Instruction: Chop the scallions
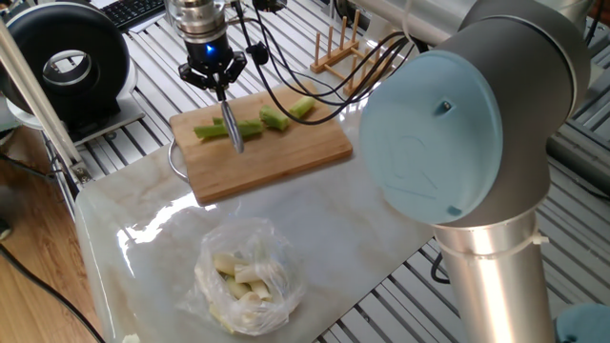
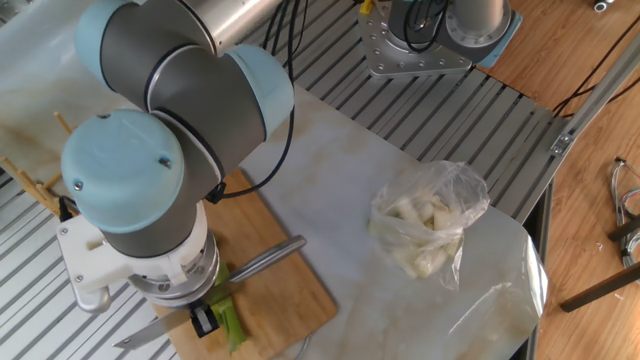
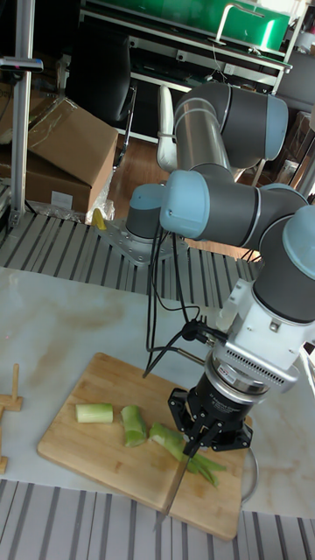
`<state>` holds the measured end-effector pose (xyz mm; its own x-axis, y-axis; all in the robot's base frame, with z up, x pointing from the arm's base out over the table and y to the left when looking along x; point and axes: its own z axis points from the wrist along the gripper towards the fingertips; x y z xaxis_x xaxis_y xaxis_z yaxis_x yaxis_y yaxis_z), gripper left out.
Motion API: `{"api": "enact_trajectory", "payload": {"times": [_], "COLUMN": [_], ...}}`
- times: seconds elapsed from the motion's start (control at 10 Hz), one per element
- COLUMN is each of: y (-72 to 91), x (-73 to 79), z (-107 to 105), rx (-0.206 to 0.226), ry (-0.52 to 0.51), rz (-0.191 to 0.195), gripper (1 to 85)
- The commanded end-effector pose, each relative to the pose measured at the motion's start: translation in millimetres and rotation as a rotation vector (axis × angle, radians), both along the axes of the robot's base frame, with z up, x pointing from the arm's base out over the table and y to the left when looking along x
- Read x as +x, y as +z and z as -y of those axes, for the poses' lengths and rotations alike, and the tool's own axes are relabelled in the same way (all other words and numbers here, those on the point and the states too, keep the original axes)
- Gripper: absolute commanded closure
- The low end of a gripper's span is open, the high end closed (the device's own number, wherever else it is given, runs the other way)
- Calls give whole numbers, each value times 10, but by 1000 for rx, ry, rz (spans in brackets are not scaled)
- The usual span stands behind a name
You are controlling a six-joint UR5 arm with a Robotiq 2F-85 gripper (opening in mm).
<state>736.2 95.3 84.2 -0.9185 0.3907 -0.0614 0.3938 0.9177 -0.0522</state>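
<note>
Lying light-green scallions (image 1: 250, 124) in cut chunks on cutting board (image 1: 286, 157), hand (image 1: 218, 84) grasping knife (image 1: 232, 127)

Objects around the marble-topped work table

A clear plastic bag (image 1: 246, 277) of pale whitish pieces lies on the marble slab (image 1: 133, 214), well apart from the bamboo cutting board (image 1: 286, 152). A wooden dish rack (image 1: 335, 50) stands on the marble slab just beyond the board's far end. A round black device with a ring-shaped opening (image 1: 67, 65) sits at the table's corner, with a black keyboard (image 1: 133, 10) behind it. In the tall fixed view, a cardboard box (image 3: 66, 144) stands on the floor behind the table.
</note>
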Motion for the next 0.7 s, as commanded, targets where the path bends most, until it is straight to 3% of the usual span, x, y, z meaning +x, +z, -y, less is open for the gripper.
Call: {"api": "enact_trajectory", "payload": {"times": [0.0, 0.6], "y": [-3, -115], "x": [11, 33], "z": [-49, -19], "rx": [22, 13], "ry": [-6, 3], "rz": [6, 19], "gripper": [847, 847]}}
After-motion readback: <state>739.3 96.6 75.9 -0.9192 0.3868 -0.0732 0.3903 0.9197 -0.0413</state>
